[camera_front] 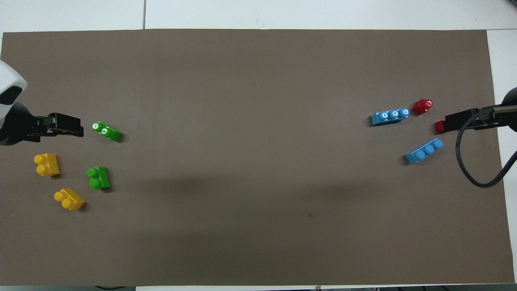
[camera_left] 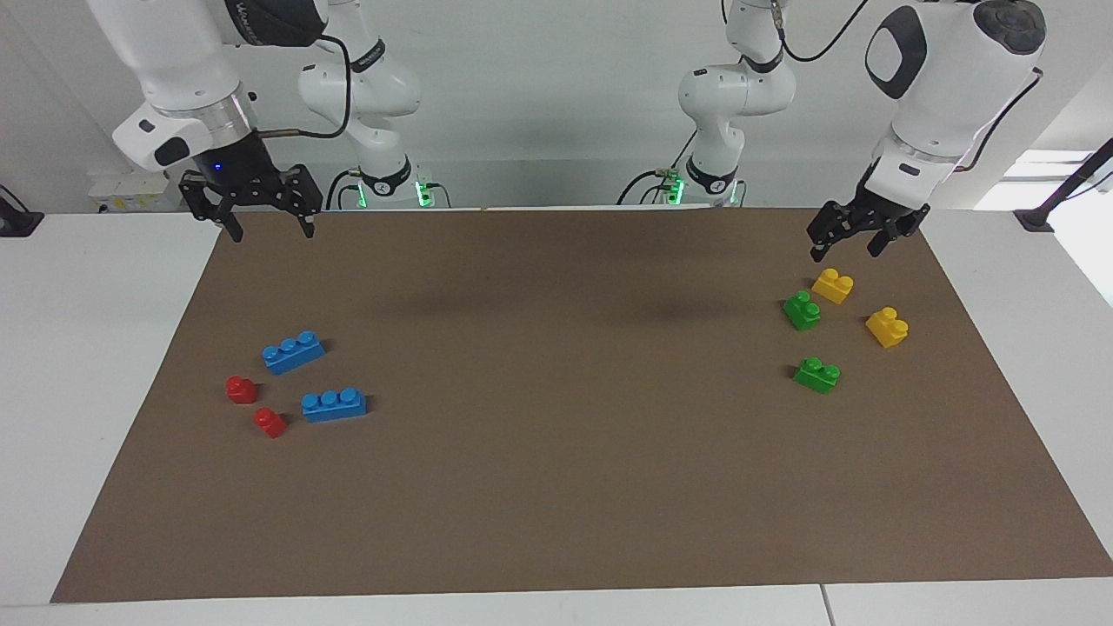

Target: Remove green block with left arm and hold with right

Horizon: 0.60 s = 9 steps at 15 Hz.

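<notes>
Hovering with fingers spread and nothing held, left gripper (camera_left: 850,241) sits above the mat about midway between front and back, near a green brick at the left arm's end of the table. Right gripper (camera_left: 253,211) hangs open and empty too, over the mat at the right arm's end, waiting

Two green two-stud bricks here. The lighter green block (camera_left: 816,375) lies farther from the robots, apart from everything; the darker green brick (camera_left: 801,310) sits just beside a yellow one. A second yellow brick (camera_left: 886,327) lies near them

Handling guess: hard hollow plastic, light, stiff, smooth sides so it could slip or skid. Pinch across the flat side walls below the studs, not on the studs. Blue bricks (camera_left: 293,352) and red pieces (camera_left: 241,389) are well apart, irrelevant
</notes>
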Tool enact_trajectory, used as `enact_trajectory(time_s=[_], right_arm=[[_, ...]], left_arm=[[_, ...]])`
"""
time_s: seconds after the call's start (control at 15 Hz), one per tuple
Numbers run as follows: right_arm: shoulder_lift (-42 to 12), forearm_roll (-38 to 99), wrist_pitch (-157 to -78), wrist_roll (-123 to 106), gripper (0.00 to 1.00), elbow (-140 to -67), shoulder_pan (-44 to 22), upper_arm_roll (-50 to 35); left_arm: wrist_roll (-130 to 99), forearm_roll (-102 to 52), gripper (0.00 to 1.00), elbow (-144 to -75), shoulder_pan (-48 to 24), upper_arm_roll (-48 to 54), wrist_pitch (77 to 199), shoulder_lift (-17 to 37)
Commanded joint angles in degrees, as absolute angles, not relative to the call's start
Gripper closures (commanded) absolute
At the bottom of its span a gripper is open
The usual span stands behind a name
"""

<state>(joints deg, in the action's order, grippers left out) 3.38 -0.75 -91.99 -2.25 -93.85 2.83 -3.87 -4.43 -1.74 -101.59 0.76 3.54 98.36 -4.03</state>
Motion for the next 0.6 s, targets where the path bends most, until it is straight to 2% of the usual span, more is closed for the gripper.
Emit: enact_trajectory(time_s=[0.0, 0.53], right_arm=[[4.1, -1.0, -90.6, 0.4, 0.00, -94.5, 3.4, -4.3], [4.3, -0.8, -90.4, 1.5, 0.00, -94.7, 3.3, -4.3]], left_arm=[[-4.8, -2.6, 0.00, -101.9, 0.4, 3.1, 96.9, -5.3], [-4.9, -2.6, 0.00, -101.9, 0.2, 3.1, 96.9, -5.4]])
